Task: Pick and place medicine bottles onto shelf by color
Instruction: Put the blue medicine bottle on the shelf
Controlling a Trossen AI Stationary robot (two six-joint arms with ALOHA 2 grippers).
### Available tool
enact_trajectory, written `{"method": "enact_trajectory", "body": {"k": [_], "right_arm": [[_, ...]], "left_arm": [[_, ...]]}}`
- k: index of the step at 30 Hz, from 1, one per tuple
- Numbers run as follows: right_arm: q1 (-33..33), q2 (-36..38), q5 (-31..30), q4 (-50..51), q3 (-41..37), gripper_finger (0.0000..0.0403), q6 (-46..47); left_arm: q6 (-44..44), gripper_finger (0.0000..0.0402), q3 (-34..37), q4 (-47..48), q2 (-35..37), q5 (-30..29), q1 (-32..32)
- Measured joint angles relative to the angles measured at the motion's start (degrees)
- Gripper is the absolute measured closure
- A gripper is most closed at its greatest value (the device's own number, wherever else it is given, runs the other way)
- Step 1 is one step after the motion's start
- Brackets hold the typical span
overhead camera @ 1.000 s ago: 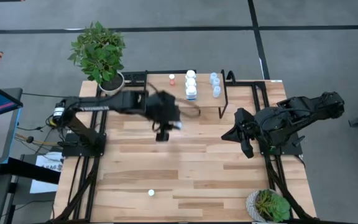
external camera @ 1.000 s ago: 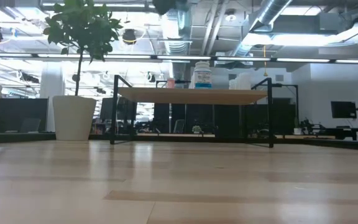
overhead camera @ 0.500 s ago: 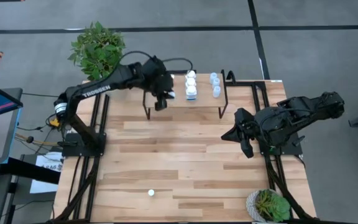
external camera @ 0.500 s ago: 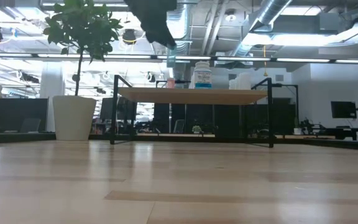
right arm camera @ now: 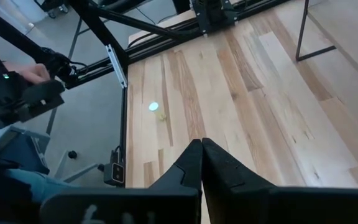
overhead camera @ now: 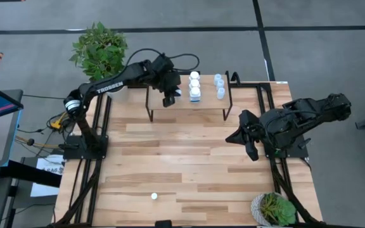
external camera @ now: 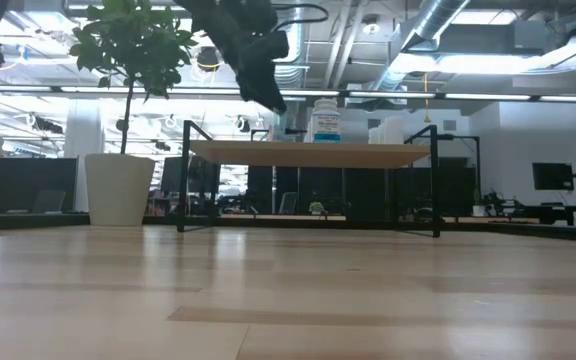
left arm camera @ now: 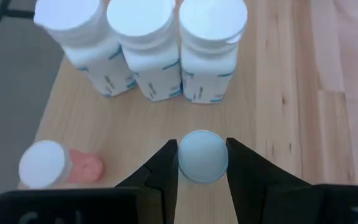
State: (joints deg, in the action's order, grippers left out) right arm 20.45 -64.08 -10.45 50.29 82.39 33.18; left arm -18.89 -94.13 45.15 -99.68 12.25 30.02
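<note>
Shelf (overhead camera: 204, 101) work looks mostly done, judging by what already stands on the light wood top. Three chunky white bottles (left arm camera: 160, 43) stand in a tight row, seen in the high view as a short column running far to near at the middle of the shelf, and three pale blue bottles (overhead camera: 219, 86) stand just to their right. A small reddish bottle with a white cap (left arm camera: 58, 163) lies on its side on the shelf's left part.

The left gripper (left arm camera: 202, 177) hangs over the left part of the shelf, just left of the white row, and its fingers (left arm camera: 166, 171) are clenched on a small pale blue-capped bottle (left arm camera: 202, 155), seen from above between the dark tips. Whether that bottle's base already touches the wood cannot be told from these views. By colour it belongs with the blue trio on the right, yet it is held on the opposite side of the white row, so its placing is a judgement still open.

Left to do, as far as can be seen: one small yellowish bottle (overhead camera: 154, 196) sits alone on the plank table (overhead camera: 189, 171) near its front edge, well apart from the shelf.

The right gripper (right arm camera: 201, 163) waits at the table's right side, fingers pressed together on nothing
</note>
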Motion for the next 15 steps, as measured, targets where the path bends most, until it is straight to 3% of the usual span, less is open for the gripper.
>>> {"method": "enact_trajectory", "body": {"k": [15], "right_arm": [[0.1,0.0,0.0,0.2,0.0,0.0379,0.3]], "left_arm": [[-1.6,0.0313,0.0,-1.2,-0.6,2.2,4.4]]}}
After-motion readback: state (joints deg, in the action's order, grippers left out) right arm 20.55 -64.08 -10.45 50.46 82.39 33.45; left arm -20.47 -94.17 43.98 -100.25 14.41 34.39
